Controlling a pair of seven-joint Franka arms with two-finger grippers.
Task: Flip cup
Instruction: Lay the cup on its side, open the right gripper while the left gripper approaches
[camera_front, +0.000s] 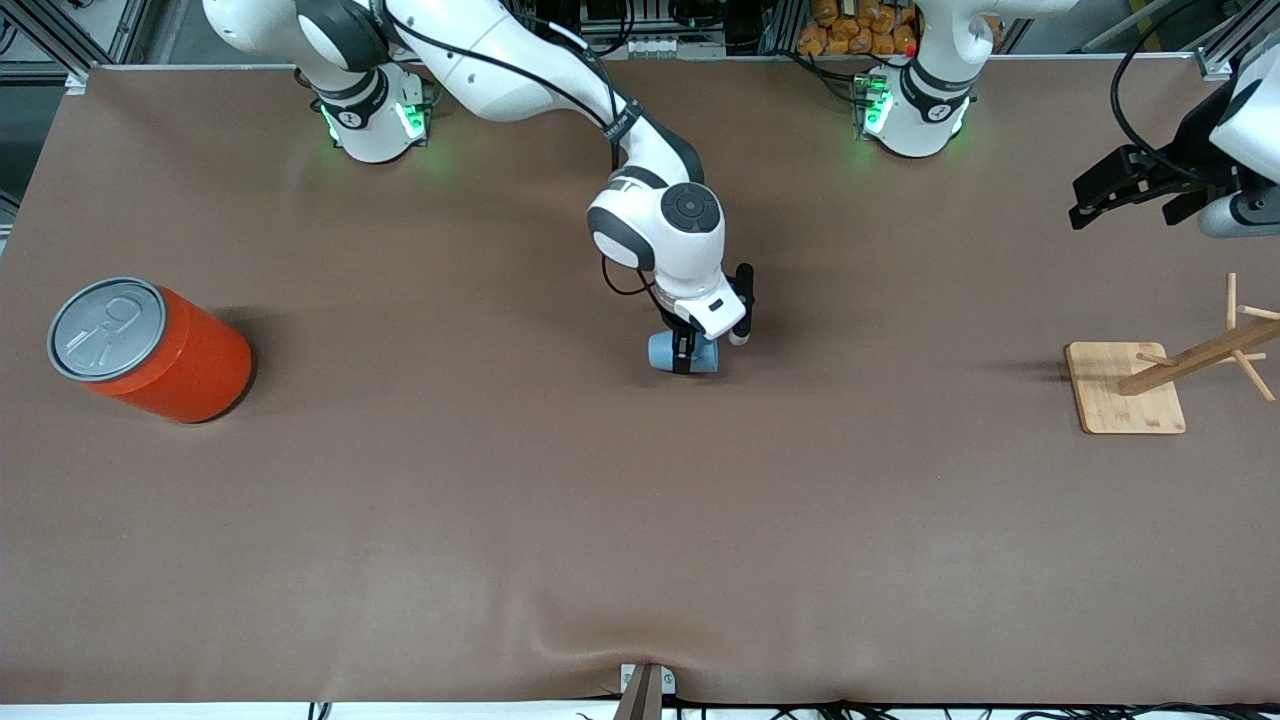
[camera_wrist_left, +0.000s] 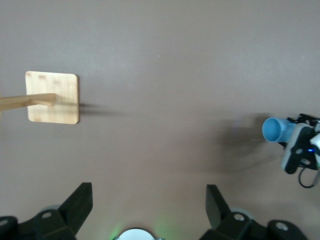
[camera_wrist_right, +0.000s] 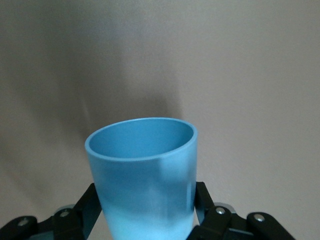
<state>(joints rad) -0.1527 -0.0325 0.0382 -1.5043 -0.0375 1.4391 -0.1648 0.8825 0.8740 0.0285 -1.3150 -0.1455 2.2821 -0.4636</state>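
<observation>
Notice your right gripper (camera_front: 684, 352) at mid-surface, fingers pinching the sideways cup (camera_front: 684, 353) near its base for turning, while your left gripper (camera_front: 1120, 190) waits, fingers spread, at two o'clock.

I'm scanning for lettering and nothing reads. The orange can (camera_front: 150, 350) shows only an embossed pull-tab outline on its grey lid, and the cup (camera_wrist_right: 142, 175) is plain blue.

cup (camera_front: 664, 352) | light blue | sideways | held over mid-table
</observation>
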